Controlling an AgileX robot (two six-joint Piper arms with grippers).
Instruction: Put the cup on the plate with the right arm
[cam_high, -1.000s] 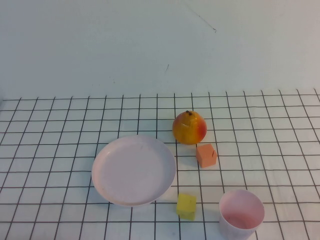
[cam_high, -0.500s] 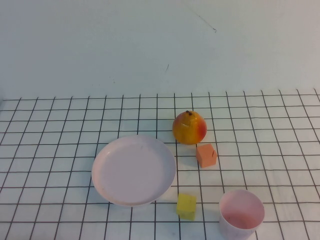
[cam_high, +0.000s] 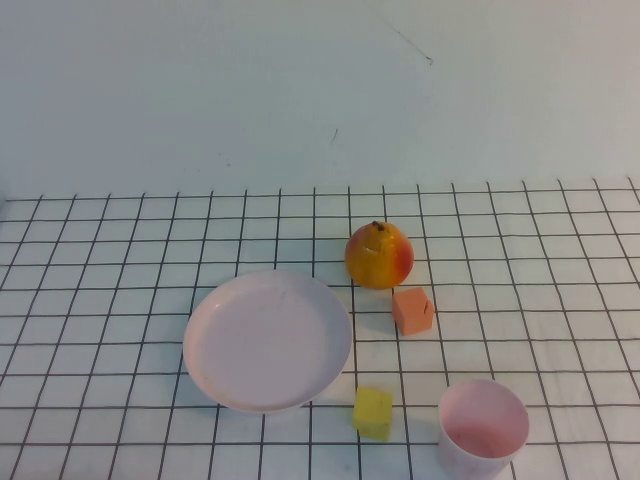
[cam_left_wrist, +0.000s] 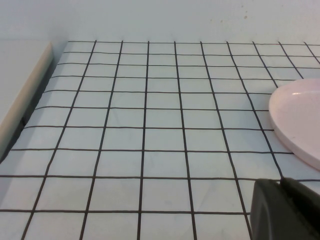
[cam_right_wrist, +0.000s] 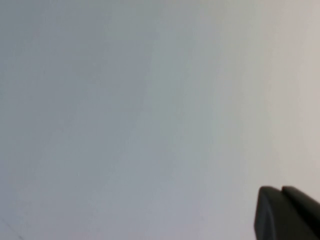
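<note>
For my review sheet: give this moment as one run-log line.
cup upright on table, right of yellow block | plate empty | left gripper near plate | right gripper off table view

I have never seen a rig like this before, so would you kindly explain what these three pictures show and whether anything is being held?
This is a two-armed table robot, with a camera on each wrist and one raised above. The high view looks down on a gridded table. On it are a pink plate, a pear behind it to the right, an orange block, a yellow block and a pink cup at the near right. Neither arm shows in that view. The left wrist view shows the grid, the plate's edge and a dark corner of the left gripper, low over the table. The right wrist view shows only a pale blank surface and a corner of the right gripper. Nothing appears to be held.
</note>
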